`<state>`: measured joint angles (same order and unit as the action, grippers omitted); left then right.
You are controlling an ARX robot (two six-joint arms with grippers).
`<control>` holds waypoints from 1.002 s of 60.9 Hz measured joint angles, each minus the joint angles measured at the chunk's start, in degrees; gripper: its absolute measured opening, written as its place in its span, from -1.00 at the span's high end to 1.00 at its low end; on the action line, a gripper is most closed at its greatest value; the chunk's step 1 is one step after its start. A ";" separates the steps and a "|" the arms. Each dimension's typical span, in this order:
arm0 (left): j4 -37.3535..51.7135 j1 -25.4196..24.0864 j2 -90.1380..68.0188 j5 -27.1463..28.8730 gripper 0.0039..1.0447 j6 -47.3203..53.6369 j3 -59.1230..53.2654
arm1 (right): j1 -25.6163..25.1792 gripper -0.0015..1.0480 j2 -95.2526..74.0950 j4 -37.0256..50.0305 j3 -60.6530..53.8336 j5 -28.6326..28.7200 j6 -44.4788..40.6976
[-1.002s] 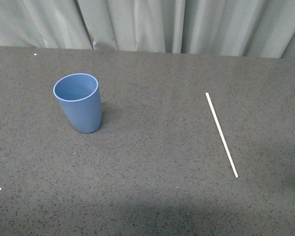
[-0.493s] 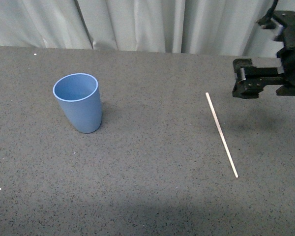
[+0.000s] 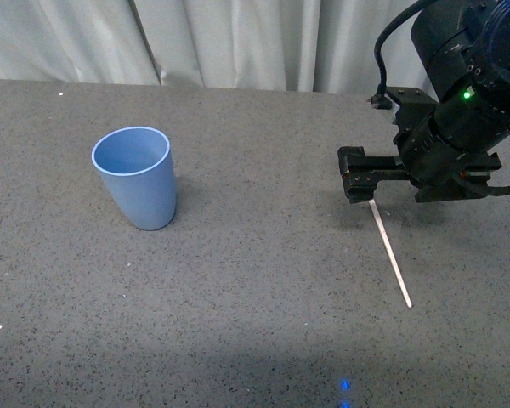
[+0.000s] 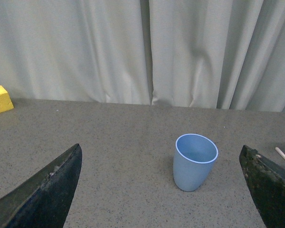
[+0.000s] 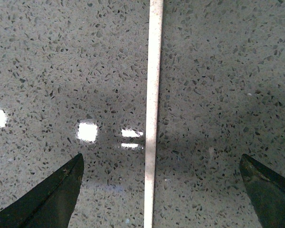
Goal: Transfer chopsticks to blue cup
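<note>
right gripper (image 3: 354, 177) has swung in above the far end of the chopsticks (image 3: 391, 255), jaws wide and empty; stick flat on the table (image 3: 255, 323), long axis running between them, well apart from the upright blue cup (image 3: 136, 183).

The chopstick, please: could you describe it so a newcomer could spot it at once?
On the dark speckled table, look right, far from the blue cup. Under the right gripper lies a thin, straight cream-white stick, the only long pale thing there.
</note>
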<state>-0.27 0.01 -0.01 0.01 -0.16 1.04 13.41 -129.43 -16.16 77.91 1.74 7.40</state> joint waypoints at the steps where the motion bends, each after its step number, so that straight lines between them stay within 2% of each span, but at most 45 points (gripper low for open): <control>1: 0.00 0.00 0.00 0.00 -0.88 0.00 0.00 | 0.00 -0.82 -0.26 -0.17 0.24 0.00 0.00; 12: 0.00 0.00 0.00 0.00 -0.88 0.00 0.00 | 0.26 -0.82 -2.38 -2.27 3.06 -0.17 -0.07; 15: 0.00 0.00 0.00 0.00 -0.88 0.00 0.00 | 0.37 -0.75 -2.95 -2.93 3.74 -0.33 -0.13; 52: 0.00 0.00 0.00 0.00 -0.88 0.00 0.00 | 1.25 0.93 -6.05 -6.27 8.09 -1.62 -0.98; 55: 0.00 0.00 0.00 0.00 -0.88 0.00 0.00 | 1.25 0.99 -6.05 -6.05 8.09 -1.57 -1.01; 61: 0.00 0.00 0.00 0.00 -0.88 0.00 0.00 | 1.07 0.97 -5.99 -5.42 7.85 -1.03 -0.68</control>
<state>-0.27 0.01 -0.01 0.01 -0.16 1.04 14.48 -135.41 -21.58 85.76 0.71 6.72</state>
